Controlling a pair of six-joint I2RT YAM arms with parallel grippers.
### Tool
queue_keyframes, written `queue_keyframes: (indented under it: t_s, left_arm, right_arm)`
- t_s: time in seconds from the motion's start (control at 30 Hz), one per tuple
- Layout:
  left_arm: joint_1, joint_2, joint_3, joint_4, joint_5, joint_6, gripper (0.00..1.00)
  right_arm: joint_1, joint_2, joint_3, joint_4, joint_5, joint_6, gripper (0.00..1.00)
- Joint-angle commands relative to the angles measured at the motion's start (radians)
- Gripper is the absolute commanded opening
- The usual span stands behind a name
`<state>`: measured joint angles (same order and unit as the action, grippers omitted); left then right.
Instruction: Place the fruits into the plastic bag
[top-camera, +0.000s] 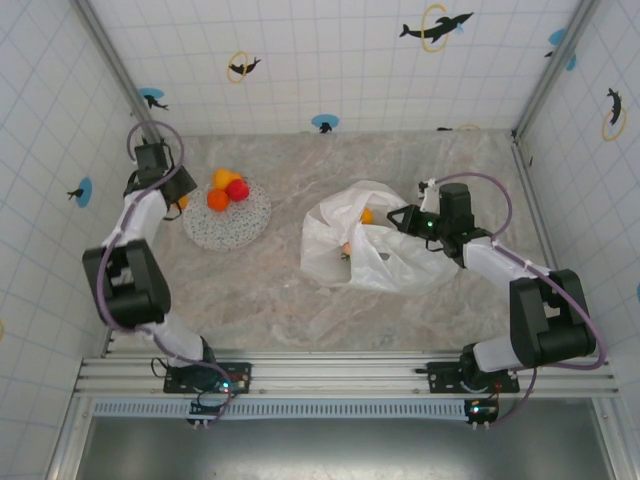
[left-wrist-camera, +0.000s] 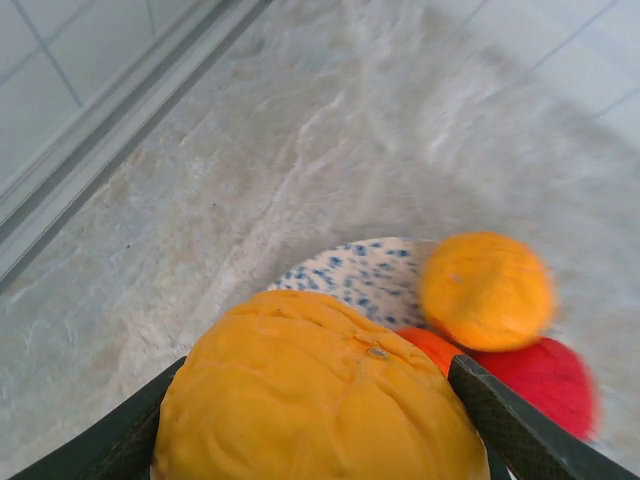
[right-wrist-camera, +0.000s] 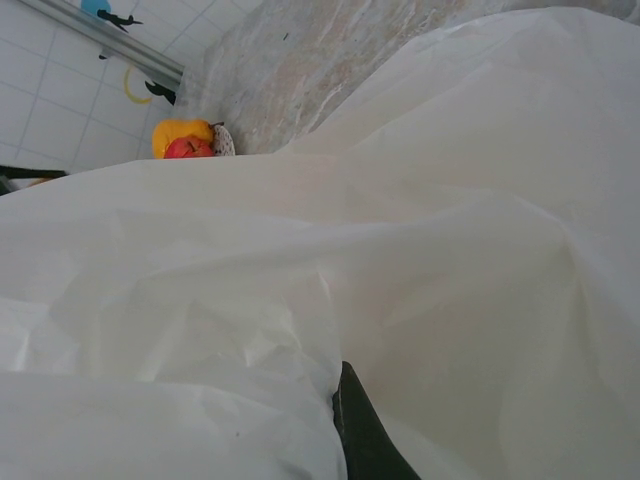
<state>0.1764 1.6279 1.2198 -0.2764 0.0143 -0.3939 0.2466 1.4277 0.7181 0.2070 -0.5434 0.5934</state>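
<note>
Left gripper (top-camera: 180, 196) grips an orange fruit (left-wrist-camera: 310, 390) at the left edge of the plate (top-camera: 225, 232), three fruits (top-camera: 228, 190) lie there unbagged, and the right gripper (top-camera: 405, 222) pinches the centre-right plastic bag (top-camera: 330, 235), apparently holding two; judged partly done.

Table top (top-camera: 400, 310): pale marble-patterned surface, beige and grey veining, matte.
Back wall (top-camera: 340, 60): white square tiles with thin grey grout lines.
Left wall (top-camera: 50, 120): same white tiling, slanting in toward the table.
Right wall (top-camera: 600, 180): same white tiling.
Corner posts: a grey metal post (top-camera: 106, 60) at the back left corner, another (top-camera: 554, 65) at the back right.
Wall decals: a black dolphin through a yellow ring (top-camera: 436, 26) high on the back wall, a smaller one (top-camera: 243, 68) to its left, and blue discs with dark fish shapes (top-camera: 324, 122) near the table line.
Near edge: silver aluminium rail (top-camera: 340, 378) running the table's width.
Below the rail: dull grey floor (top-camera: 330, 450).
Light: even and soft, with faint shadows.
</note>
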Motion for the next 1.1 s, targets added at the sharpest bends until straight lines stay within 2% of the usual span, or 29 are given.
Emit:
queue_keyframes:
  t_s: [0.0,0.07,0.13,0.23,0.47,0.73,0.8,0.87,1.07]
  left_arm:
    - [0.002,-0.157,-0.148,0.126,0.205,-0.119,0.62]
    - [-0.018,-0.243,-0.233,0.182,0.299,-0.158,0.61]
    - [-0.060,-0.316,-0.308,0.195,0.346,-0.169,0.61]
    - [-0.159,-0.415,-0.378,0.189,0.380,-0.159,0.61]
    - [-0.389,-0.587,-0.486,0.176,0.539,-0.127,0.60]
    - [-0.557,-0.675,-0.561,0.226,0.591,-0.111,0.60]
    - [-0.594,-0.665,-0.568,0.245,0.590,-0.101,0.60]
    - [-0.667,-0.644,-0.567,0.255,0.579,-0.080,0.60]
    - [-0.822,-0.544,-0.532,0.261,0.491,0.003,0.59]
  right_arm:
    - [-0.004,0.008,-0.008,0.034,-0.007,0.007,0.00]
    - [-0.003,0.014,-0.006,0.040,-0.010,0.011,0.00]
    - [-0.003,0.023,-0.002,0.041,-0.013,0.014,0.00]
    - [-0.003,0.033,0.006,0.034,-0.015,0.011,0.00]
    - [0.000,0.049,0.018,0.031,-0.001,0.023,0.00]
    - [0.018,0.050,0.042,0.014,0.026,0.032,0.00]
    - [0.023,0.047,0.047,0.008,0.031,0.033,0.00]
    - [0.027,0.045,0.050,0.001,0.036,0.032,0.00]
    - [0.034,0.031,0.053,-0.013,0.051,0.032,0.00]
